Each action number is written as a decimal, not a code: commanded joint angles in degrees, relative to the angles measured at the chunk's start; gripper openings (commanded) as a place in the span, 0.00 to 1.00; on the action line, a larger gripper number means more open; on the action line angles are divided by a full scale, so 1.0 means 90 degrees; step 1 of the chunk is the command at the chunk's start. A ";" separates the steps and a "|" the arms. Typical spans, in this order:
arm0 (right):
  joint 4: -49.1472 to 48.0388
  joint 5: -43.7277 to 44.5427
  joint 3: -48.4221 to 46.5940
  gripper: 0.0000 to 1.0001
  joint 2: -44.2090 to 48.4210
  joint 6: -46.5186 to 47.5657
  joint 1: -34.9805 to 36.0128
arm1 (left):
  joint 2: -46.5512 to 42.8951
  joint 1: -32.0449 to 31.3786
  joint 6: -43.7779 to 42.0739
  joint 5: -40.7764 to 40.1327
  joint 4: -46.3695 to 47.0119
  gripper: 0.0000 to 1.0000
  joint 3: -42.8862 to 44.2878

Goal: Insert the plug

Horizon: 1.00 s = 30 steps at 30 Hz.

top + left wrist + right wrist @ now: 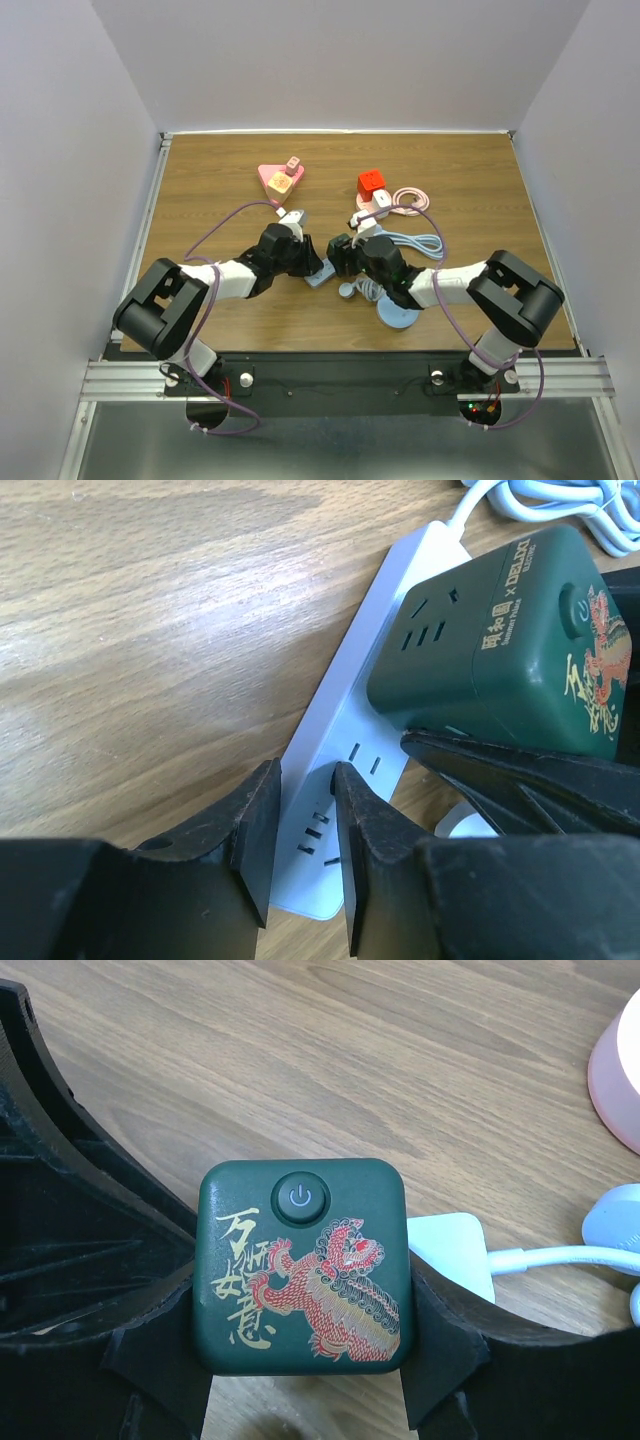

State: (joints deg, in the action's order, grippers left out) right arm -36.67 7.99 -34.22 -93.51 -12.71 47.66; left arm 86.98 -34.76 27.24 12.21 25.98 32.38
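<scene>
A dark green cube plug with a red and gold lion print [300, 1260] is held between my right gripper's [300, 1345] pads. In the left wrist view the cube [500, 630] sits over the white power strip [350, 710]; its prongs are hidden. My left gripper [306, 780] is closing at the near end of the strip, which lies flat on the wood table. In the top view both grippers meet at the table's middle, the left gripper [303, 258] and the right gripper [345, 258], with the strip [322, 274] between them.
A pink triangular socket block [281, 178] lies at the back left. A red cube plug [371, 182], a pink coiled cable [410, 198] and a pale blue cable coil [415, 243] lie behind the right arm. A blue round base [400, 315] sits near the front.
</scene>
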 commanded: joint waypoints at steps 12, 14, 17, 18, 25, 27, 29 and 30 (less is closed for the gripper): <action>0.2550 -0.0312 0.0188 0.00 -0.0791 -0.0862 0.0710 | 0.0267 -0.0024 -0.0137 0.0079 -0.0318 0.29 -0.0238; 0.2560 -0.0243 0.0160 0.00 -0.0674 -0.0912 0.0710 | 0.0199 -0.0024 -0.0107 0.0079 -0.0279 0.29 -0.0287; 0.2842 0.0010 -0.0238 0.00 -0.0460 -0.0922 0.0710 | 0.0092 -0.0034 -0.0117 0.0089 -0.0240 0.29 -0.0307; 0.2979 0.0078 -0.0367 0.00 -0.0420 -0.0883 0.0710 | 0.0062 -0.0024 -0.0117 0.0099 -0.0250 0.29 -0.0317; 0.3419 0.0157 -0.0573 0.00 0.0019 0.0092 0.0710 | -0.0104 -0.0034 0.0019 0.0118 -0.0006 0.29 -0.0580; 0.3517 0.0138 -0.0583 0.00 -0.0010 0.0123 0.0710 | -0.0114 -0.0024 0.0020 0.0148 0.0033 0.29 -0.0580; 0.3547 -0.0076 -0.0515 0.00 -0.0068 0.0094 0.0710 | -0.0123 -0.0024 0.0010 0.0148 0.0053 0.29 -0.0580; 0.3547 -0.0096 -0.0495 0.00 -0.0088 0.0046 0.0710 | -0.0123 -0.0034 0.0010 0.0148 0.0063 0.29 -0.0580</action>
State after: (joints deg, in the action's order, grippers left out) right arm -20.82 14.70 -41.60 -92.49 -10.68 51.20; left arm 86.19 -34.63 27.83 12.38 31.51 29.47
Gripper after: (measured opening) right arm 0.656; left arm 0.288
